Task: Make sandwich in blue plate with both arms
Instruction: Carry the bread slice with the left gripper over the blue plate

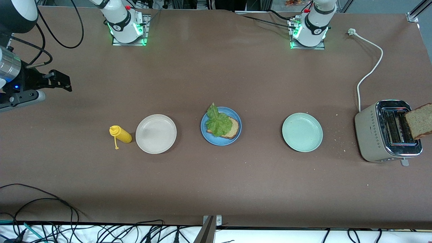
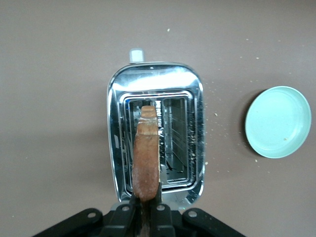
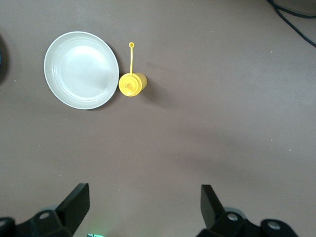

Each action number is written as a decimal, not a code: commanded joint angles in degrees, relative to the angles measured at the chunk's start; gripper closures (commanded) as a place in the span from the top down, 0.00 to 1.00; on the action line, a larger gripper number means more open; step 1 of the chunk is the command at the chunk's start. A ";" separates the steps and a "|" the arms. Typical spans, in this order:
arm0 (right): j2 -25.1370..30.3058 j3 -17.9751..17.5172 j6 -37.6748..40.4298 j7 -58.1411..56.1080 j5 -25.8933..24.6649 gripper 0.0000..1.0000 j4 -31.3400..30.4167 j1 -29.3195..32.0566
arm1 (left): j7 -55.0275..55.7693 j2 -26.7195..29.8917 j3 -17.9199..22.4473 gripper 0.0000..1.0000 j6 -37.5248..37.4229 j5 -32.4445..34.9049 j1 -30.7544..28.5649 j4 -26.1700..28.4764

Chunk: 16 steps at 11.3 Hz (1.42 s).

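Observation:
The blue plate (image 1: 216, 140) sits mid-table with a brown bread slice (image 1: 233, 129) on it and a ruffled green lettuce leaf (image 1: 217, 121) lying over that slice. A second bread slice (image 1: 420, 120) stands on edge over one slot of the toaster (image 1: 373, 135). In the left wrist view my left gripper (image 2: 146, 205) is shut on that bread slice (image 2: 146, 158), above the toaster (image 2: 195, 123). My right gripper (image 1: 69, 84) waits open and empty over bare table at the right arm's end; its open jaws (image 3: 144, 195) show in the right wrist view.
A cream-white plate (image 1: 156, 133) and a yellow squeeze bottle (image 1: 120, 134) lie toward the right arm's end. A pale green plate (image 1: 302, 132) sits between the blue plate and the toaster. The toaster's white cord (image 1: 371, 71) runs toward the left arm's base. Crumbs dot the table around the toaster.

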State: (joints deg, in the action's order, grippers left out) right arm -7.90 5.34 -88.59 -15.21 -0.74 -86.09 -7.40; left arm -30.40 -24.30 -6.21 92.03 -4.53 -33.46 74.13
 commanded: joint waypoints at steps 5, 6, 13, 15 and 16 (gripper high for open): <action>0.96 -0.42 0.97 0.80 -5.15 1.00 3.38 -0.69 | 3.57 -0.04 -16.08 0.00 -10.29 0.84 1.82 -2.42; 0.87 -0.50 0.71 0.71 -5.06 1.00 4.16 -0.69 | 5.68 -0.31 -19.86 0.00 -10.29 0.57 1.82 -1.63; 0.61 -0.24 0.18 0.36 -3.74 1.00 5.14 -0.34 | 20.82 -13.29 -23.41 0.00 -0.31 -20.22 19.82 -0.39; 0.52 -0.15 0.18 0.10 -3.57 1.00 5.14 -0.07 | 20.82 -17.00 -23.41 0.00 6.63 -24.81 24.30 -0.31; 0.52 -0.07 0.18 0.09 -2.87 1.00 5.14 -0.07 | 20.64 -19.18 -23.41 0.00 8.23 -25.44 27.28 -0.31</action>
State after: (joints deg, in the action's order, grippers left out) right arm -7.28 5.08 -88.75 -15.21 -4.73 -81.69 -7.69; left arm -9.77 -39.41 -29.85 96.78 -26.47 -10.92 75.39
